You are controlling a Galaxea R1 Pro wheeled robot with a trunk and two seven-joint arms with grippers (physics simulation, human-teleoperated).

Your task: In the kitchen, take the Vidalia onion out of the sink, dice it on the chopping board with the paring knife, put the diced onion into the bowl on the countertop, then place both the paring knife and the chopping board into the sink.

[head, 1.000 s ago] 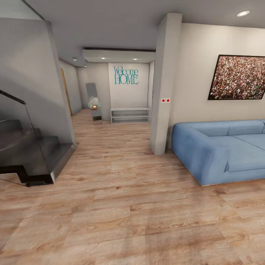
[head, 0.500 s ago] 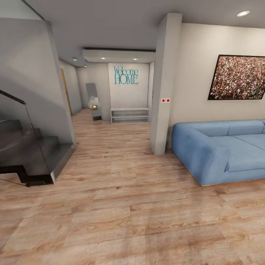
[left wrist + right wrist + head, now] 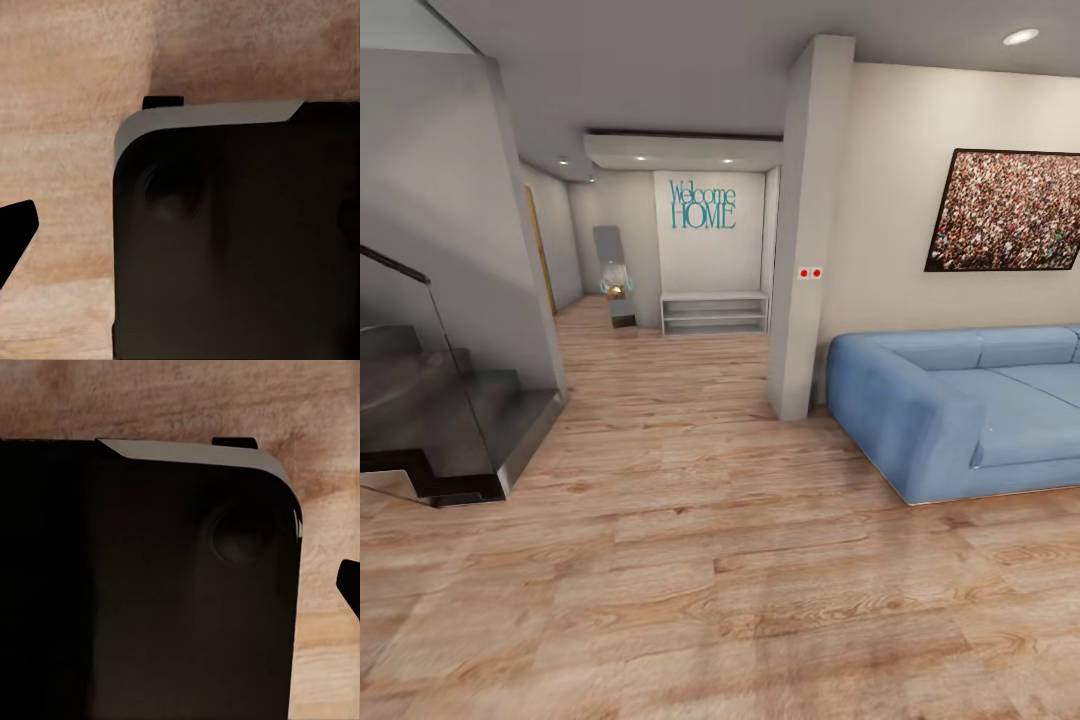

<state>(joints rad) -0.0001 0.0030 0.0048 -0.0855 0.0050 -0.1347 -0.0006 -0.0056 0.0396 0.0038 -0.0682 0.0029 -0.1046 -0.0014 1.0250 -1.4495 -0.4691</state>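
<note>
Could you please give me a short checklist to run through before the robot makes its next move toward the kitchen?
1. Floor ahead free of obstacles: ok; the wooden floor shows bare boards.
2. Blue sofa kept clear of the path: ok; it sits off to the right.
3. Dark stairs kept clear: ok; they sit to the left.
4. Hallway past the pillar passable: ok; the way to the white bench looks open.
5. Kitchen, sink or onion located: not ok.
6. Fingers open or shut: cannot tell; the wrist views show a dark body over the floor.
</note>
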